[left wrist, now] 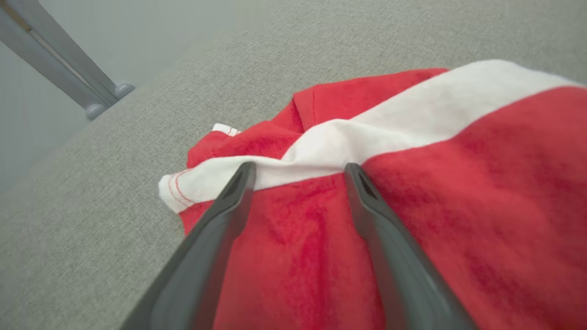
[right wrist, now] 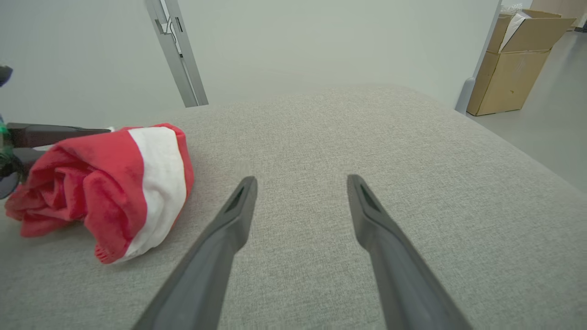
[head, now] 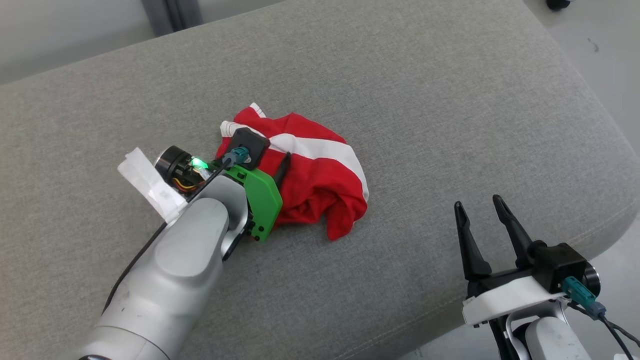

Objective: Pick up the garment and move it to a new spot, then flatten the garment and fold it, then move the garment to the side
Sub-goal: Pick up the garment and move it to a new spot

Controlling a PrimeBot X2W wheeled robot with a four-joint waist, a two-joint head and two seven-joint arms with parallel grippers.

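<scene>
The garment (head: pixel 320 170) is red with a broad white stripe and lies crumpled in a heap near the middle of the grey cushion (head: pixel 425 100). My left gripper (left wrist: pixel 299 167) is open, and its two dark fingers straddle the red cloth just below the white band (left wrist: pixel 412 123). One left finger (head: pixel 283 167) shows over the heap's left side; the other is hidden behind the wrist. My right gripper (head: pixel 477 202) stands open and empty near the cushion's front right edge. In the right wrist view it (right wrist: pixel 301 178) points across bare cushion, with the garment (right wrist: pixel 114 183) off to its left.
The cushion's rounded edge drops to pale floor on the right (head: pixel 600 65). A grey metal post (right wrist: pixel 176 50) rises behind the cushion and a cardboard box (right wrist: pixel 513 59) stands on the floor beyond its far right. A white tag (head: pixel 150 185) hangs from my left wrist.
</scene>
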